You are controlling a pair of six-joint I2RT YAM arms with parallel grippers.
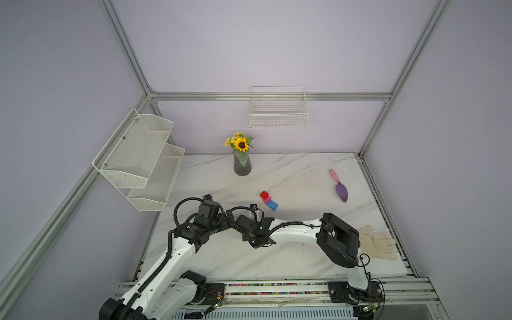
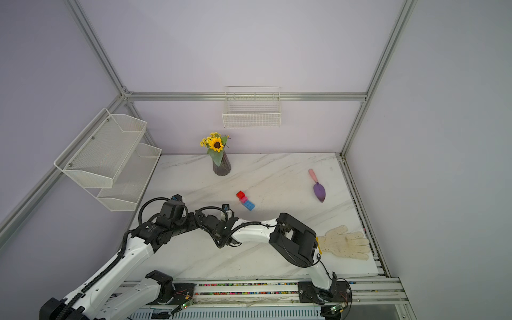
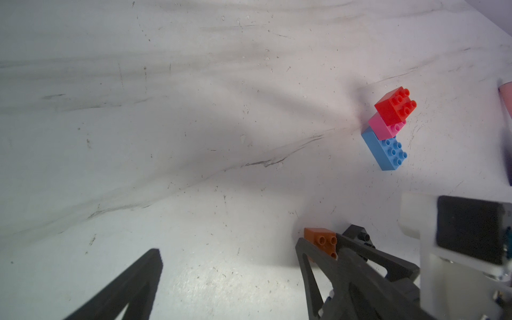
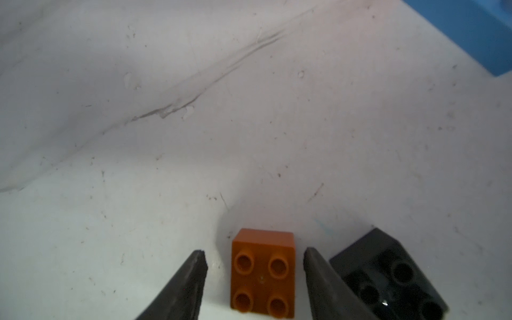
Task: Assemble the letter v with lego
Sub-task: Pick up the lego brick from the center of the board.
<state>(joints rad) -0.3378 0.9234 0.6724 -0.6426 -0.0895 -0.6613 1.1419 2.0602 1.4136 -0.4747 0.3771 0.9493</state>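
Fingers of the right gripper stand apart on either side of the orange brick. A narrow strip of table shows between each fingertip and the brick's flanks, so nothing is clamped. The orange brick sits studs-up on the marble table. The black brick lies just beside it, turned at an angle, on the outer side of one finger. The left gripper hangs spread wide over bare table, holding nothing; in its wrist view the orange brick is half hidden behind dark fingers. Farther out, near these two loose bricks but apart from them, lies the started letter v. It has the blue brick at the base, the pink brick stepped onto one end of it, and the red brick stepped onto the pink. In both top views this joined trio lies mid-table, between the vase of sunflowers and the two wrists, which cover the loose bricks. A purple trowel lies well to the right, and a white glove lies beside the right arm's elbow.
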